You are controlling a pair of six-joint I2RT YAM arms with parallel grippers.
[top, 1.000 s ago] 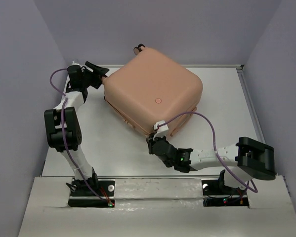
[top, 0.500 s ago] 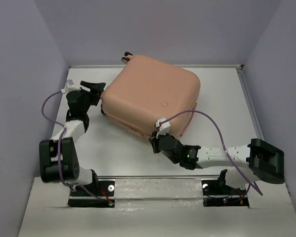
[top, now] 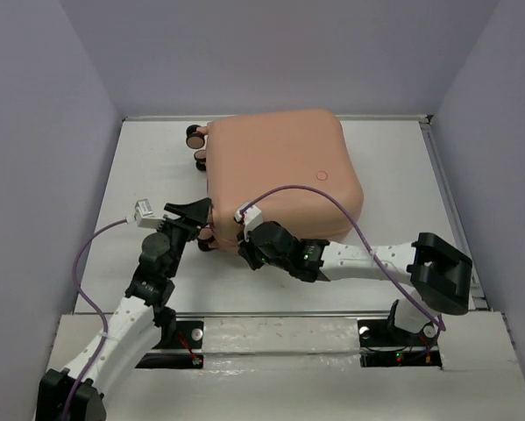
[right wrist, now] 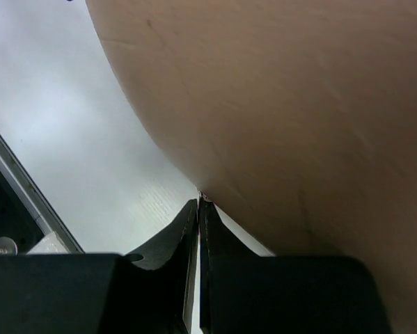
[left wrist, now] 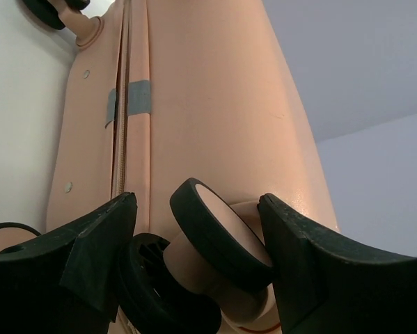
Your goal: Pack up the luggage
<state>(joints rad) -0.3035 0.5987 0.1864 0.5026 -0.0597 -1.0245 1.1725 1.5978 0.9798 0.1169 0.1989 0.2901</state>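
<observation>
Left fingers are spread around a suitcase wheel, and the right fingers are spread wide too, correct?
No. The right fingers are shut, tips at the luggage's lower edge, as the right wrist view shows. The left fingers do straddle a wheel.

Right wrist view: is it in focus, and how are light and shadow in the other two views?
Right wrist view: luggage close and blurred, table washed out. Left wrist view: wheel fairly sharp, fingers dark, small sheen on the luggage. Top external view: sharp, even light, soft shadow under the luggage.
</observation>
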